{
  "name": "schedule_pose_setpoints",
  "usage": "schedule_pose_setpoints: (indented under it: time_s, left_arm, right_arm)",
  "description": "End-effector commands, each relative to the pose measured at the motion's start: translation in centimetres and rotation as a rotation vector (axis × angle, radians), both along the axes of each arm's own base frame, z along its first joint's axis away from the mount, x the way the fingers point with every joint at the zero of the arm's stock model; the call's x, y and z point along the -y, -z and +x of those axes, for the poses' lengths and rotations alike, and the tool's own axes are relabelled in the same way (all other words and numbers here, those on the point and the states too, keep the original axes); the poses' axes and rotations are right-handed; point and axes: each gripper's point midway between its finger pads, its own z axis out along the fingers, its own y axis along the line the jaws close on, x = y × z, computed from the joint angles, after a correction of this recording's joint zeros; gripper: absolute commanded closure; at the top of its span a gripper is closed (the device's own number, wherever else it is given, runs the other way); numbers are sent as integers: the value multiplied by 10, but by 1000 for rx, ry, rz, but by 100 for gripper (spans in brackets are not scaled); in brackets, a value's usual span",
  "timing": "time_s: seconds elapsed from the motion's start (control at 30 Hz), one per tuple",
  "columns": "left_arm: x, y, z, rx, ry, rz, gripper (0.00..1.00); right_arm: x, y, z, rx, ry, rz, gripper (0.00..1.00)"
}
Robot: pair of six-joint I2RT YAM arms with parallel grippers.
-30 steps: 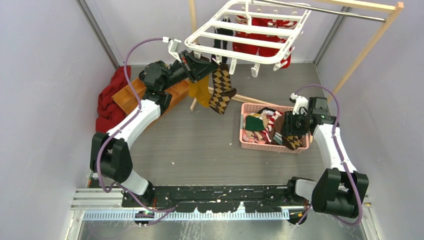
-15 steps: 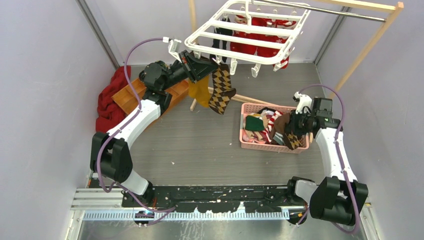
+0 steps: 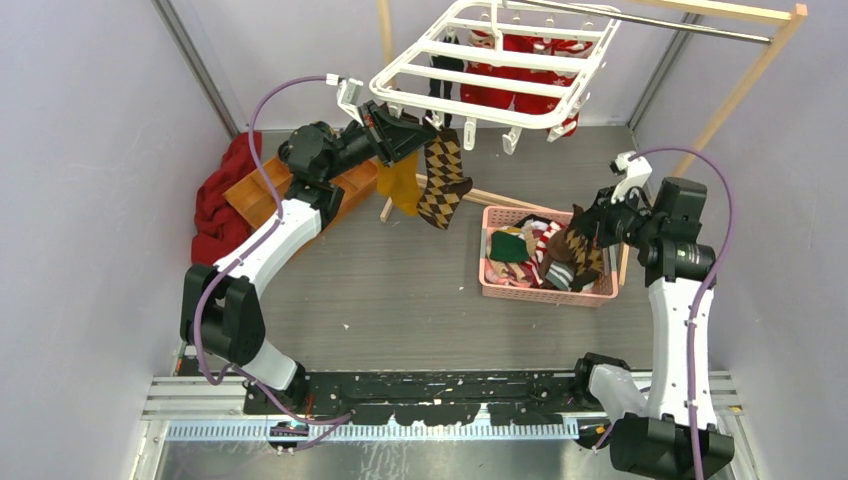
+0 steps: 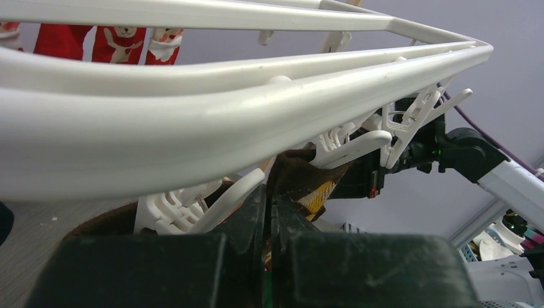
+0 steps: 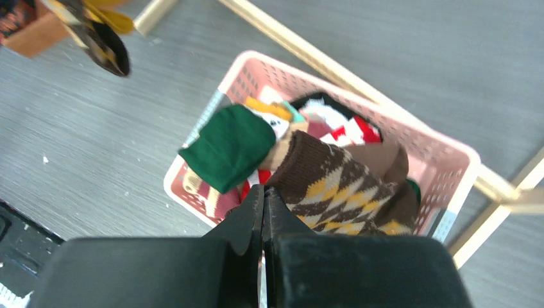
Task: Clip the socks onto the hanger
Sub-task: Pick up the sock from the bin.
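Grey tabletop [image 3: 420,290]: left gripper [image 4: 266,215] shut tight under white plastic clip hanger [image 4: 192,119]; right gripper [image 5: 263,196] pinching brown-and-cream argyle fabric sock [image 5: 333,186] above pink plastic basket [image 5: 442,168].

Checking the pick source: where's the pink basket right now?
Top view, right of centre on the grey table: the pink basket sits below the white hanger's right end. The right gripper holds a brown argyle sock over the basket's right end.
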Motion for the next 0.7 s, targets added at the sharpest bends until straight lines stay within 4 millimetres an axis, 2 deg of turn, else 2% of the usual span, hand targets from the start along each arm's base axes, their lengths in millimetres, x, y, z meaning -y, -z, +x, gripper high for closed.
schedule_pose_setpoints:
  time_s: [0.0, 0.17, 0.37, 0.53, 0.67]
  left_arm:
    - [-4, -19, -2, 60, 0, -25, 100]
    - [-5, -19, -1, 54, -6, -25, 100]
    - [-7, -16, 2, 37, -16, -25, 100]
    - [-7, -15, 3, 25, -24, -29, 100]
    - [-7, -16, 5, 17, -25, -39, 97]
  right_arm:
    - [-14, -48, 0, 120, -49, 58, 99]
    - [-24, -84, -2, 230, -84, 94, 99]
    - [-42, -143, -8, 389, -149, 196, 99]
    - [-61, -182, -22, 473, -228, 326, 99]
    - [-72, -217, -34, 605, -294, 406, 99]
